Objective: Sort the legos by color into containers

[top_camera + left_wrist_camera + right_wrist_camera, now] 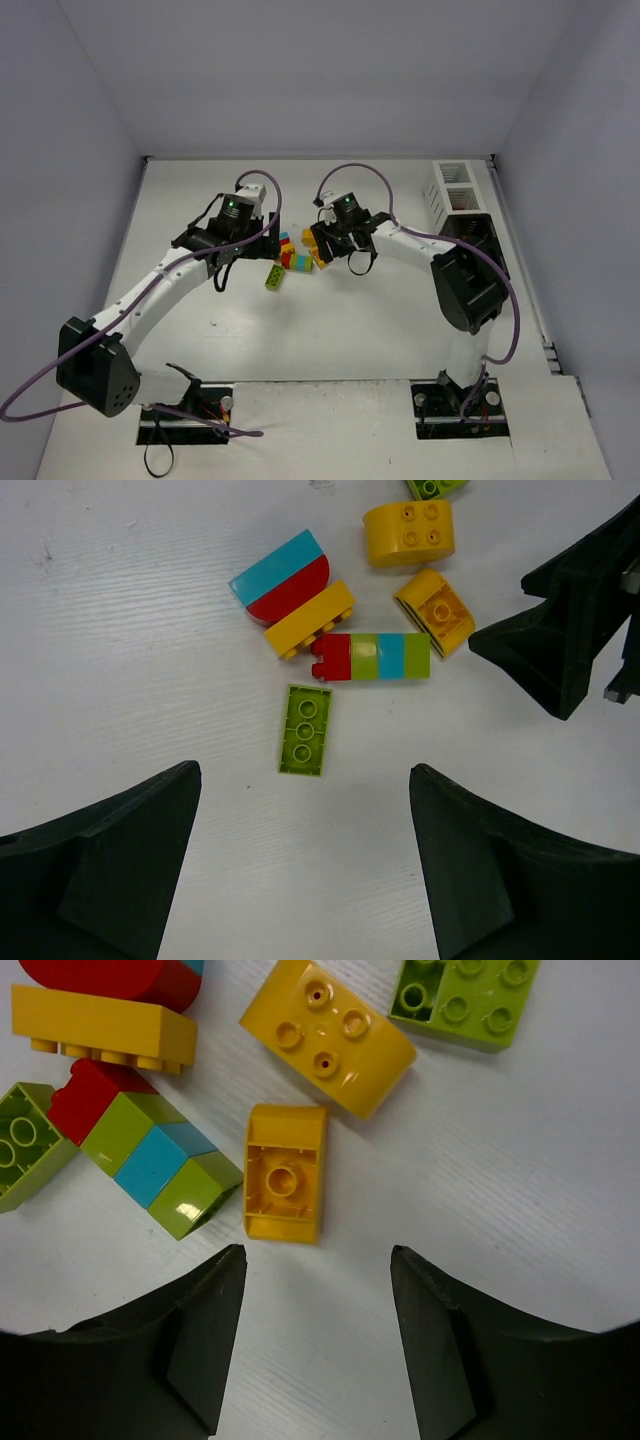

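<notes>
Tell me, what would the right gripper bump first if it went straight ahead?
Probably the upturned orange brick, lying just ahead of the right gripper, whose jaws stand open; depth is unclear.

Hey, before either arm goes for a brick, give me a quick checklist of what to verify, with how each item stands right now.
1. Left gripper open and empty: ok.
2. Right gripper open and empty: ok.
3. Orange brick ahead of the right gripper's gap: ok, slightly left of centre.
4. Orange brick clear of the striped stack: cannot tell, they lie very close.
5. Room between the two grippers: not ok, they hover nearly side by side.
6. Containers free to receive bricks: cannot tell, the black ones are partly hidden.
</notes>
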